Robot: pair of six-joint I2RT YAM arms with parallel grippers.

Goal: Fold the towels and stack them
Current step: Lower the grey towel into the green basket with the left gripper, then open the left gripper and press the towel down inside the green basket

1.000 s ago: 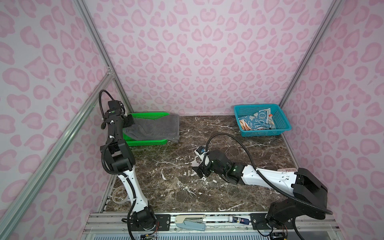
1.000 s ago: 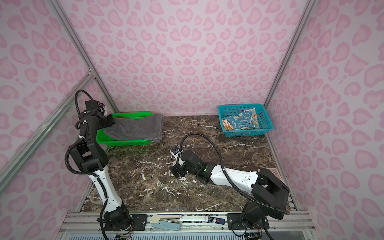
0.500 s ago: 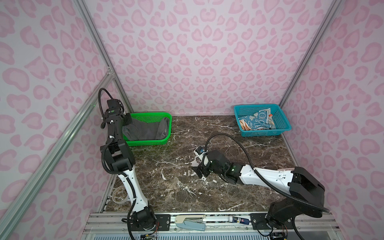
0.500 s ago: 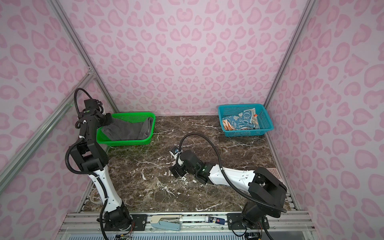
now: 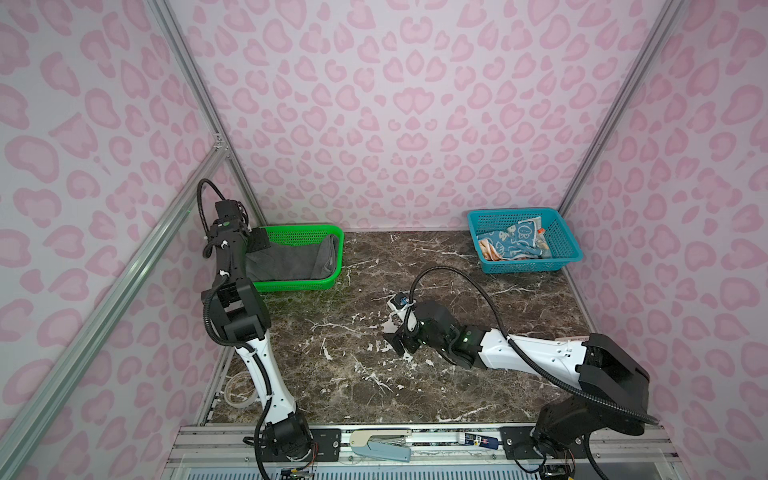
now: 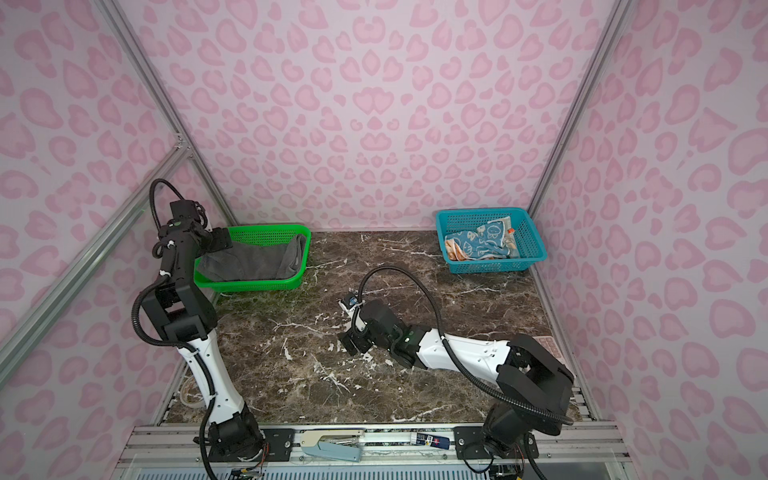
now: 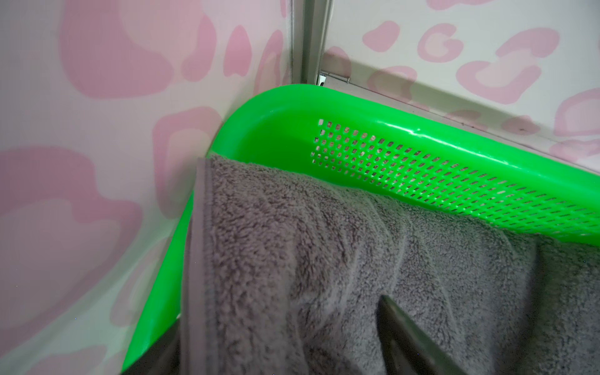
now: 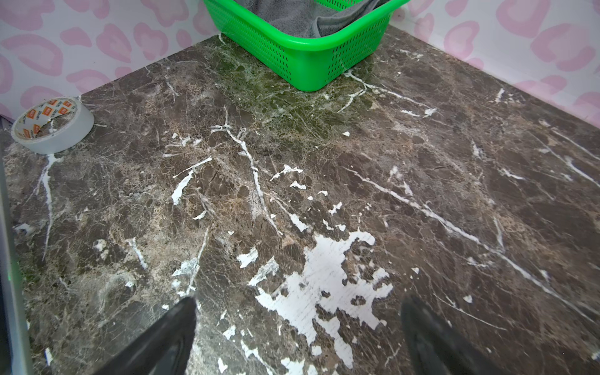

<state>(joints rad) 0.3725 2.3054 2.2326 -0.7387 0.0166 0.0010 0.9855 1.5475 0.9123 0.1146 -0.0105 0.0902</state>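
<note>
Top views: grey towel point(image 5: 291, 262) lies in the green basket point(image 5: 307, 228), long axis along the basket, bunched at the end away from the left claw point(image 5: 257, 244). That claw sits over the basket's wall-side end. Blue towel point(image 5: 515, 243) and orange towel point(image 5: 490, 254) are crumpled together in the teal basket point(image 5: 515, 212), back right corner. Right claw point(image 5: 397, 338) is low over the bare table point(image 5: 353, 374) centre and points toward the green basket, so the teal one lies behind and to its side. The right arm is much the nearer to it.

Left wrist: fingers point(image 7: 409, 337) are spread wide and not pinching, with towel hem between them. Nothing held.

Right wrist: fingers point(image 8: 175, 331) are wide apart and empty over marble. Green basket is ahead, tape roll point(image 8: 52, 125) at the edge, and the teal basket is out of frame.

My read: the next fetch needs the right claw swung round first.
</note>
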